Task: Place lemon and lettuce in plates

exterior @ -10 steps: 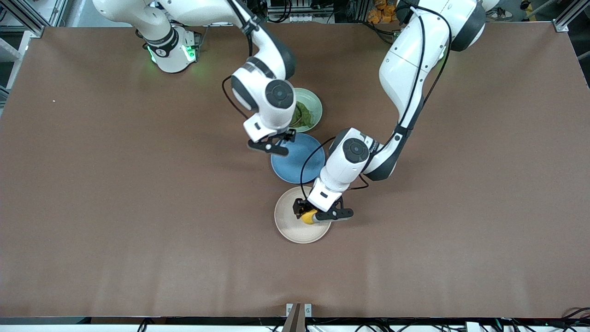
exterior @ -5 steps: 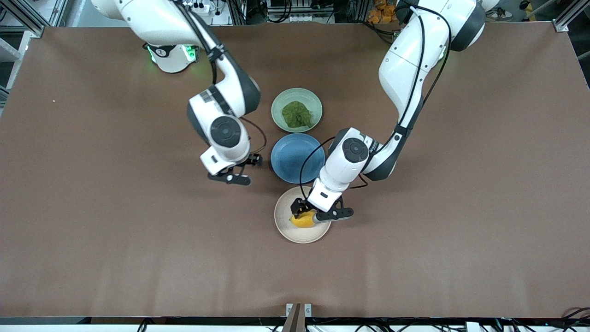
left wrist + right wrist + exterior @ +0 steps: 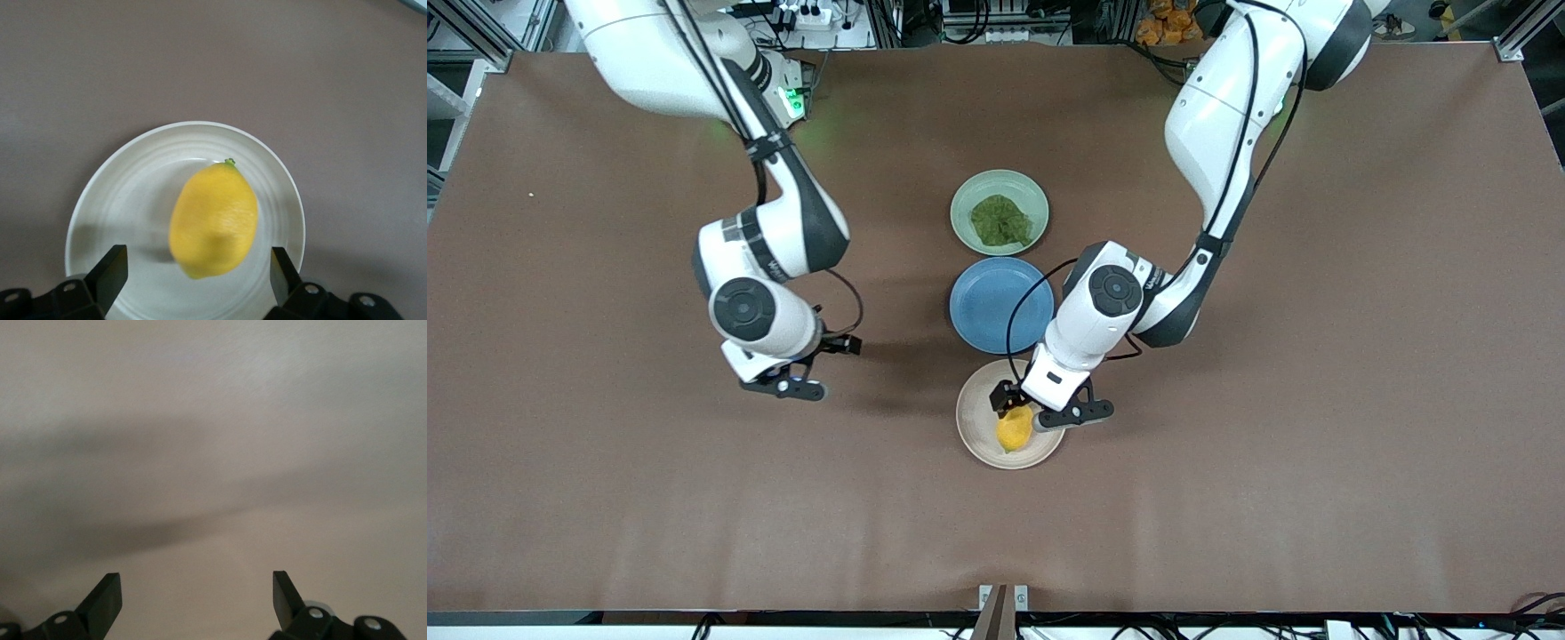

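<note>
The yellow lemon (image 3: 1014, 429) (image 3: 213, 220) lies on the beige plate (image 3: 976, 444) (image 3: 133, 193), the plate nearest the front camera. My left gripper (image 3: 1039, 409) (image 3: 197, 259) hovers just above it, open, with both fingers clear of the fruit. The dark green lettuce (image 3: 1000, 220) lies in the pale green plate (image 3: 964, 194), farthest from the camera. My right gripper (image 3: 811, 366) (image 3: 197, 587) is open and holds nothing, low over bare table toward the right arm's end.
A blue plate (image 3: 996, 307) with nothing on it sits between the green and beige plates, partly covered by the left wrist. Brown tabletop (image 3: 1227, 489) spreads around the three plates.
The left gripper opened and the lemon dropped onto the beige plate. The right arm swung from over the blue plate out toward its own end of the table.
</note>
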Tool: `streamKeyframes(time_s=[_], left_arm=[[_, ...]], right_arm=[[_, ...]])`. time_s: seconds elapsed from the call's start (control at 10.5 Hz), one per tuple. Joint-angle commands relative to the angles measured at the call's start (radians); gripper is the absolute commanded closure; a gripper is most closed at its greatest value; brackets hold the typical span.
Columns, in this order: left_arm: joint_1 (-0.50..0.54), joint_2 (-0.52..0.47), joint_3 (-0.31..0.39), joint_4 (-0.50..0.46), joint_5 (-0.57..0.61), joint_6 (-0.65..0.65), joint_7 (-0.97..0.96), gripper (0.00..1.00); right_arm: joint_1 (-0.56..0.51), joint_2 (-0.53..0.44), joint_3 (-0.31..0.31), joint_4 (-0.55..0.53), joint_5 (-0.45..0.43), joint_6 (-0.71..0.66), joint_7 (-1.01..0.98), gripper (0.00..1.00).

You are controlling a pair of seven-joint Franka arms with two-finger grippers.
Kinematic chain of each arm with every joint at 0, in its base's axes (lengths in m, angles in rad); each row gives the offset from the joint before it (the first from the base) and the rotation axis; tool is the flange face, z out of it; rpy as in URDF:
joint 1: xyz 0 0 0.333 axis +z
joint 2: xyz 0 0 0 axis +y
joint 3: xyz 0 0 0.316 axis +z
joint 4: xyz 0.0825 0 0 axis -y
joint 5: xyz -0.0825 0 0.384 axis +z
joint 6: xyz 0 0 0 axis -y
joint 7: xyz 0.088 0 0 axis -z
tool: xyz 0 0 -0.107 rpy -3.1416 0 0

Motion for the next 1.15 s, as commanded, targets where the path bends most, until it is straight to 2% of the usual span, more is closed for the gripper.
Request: streamKeyframes(time_s=[0.0, 0.38, 0.48, 0.76, 0.86, 1.05], left_arm=[[0.005, -0.051, 0.008, -0.015, -0.022, -0.089, -0.011, 0.05], [0.048, -0.088, 0.008, -0.020, -0.015, -0.193, -0.002, 0.04], [0.063, -0.091, 0.004, -0.020, -0.015, -0.221, -0.001, 0.00], [0.107, -0.116, 0.002, -0.030, -0.015, -0.322, 0.002, 0.00], [0.124, -0.125, 0.002, -0.030, -0.012, -0.362, 0.005, 0.00], [0.163, -0.145, 0.002, -0.033, -0.012, -0.413, 0.056, 0.00]], right_arm=[[-0.083, -0.013, 0.018, 0.002, 0.004, 0.002, -0.069, 0.00], [-0.253, -0.008, 0.018, -0.006, 0.005, -0.010, -0.236, 0.00], [-0.275, -0.014, 0.018, -0.010, 0.005, -0.025, -0.264, 0.00], [-0.295, -0.033, 0.018, -0.041, -0.001, -0.021, -0.275, 0.00], [-0.296, -0.055, 0.019, -0.079, -0.001, -0.004, -0.287, 0.00], [-0.296, -0.135, 0.019, -0.247, -0.001, 0.113, -0.316, 0.00]])
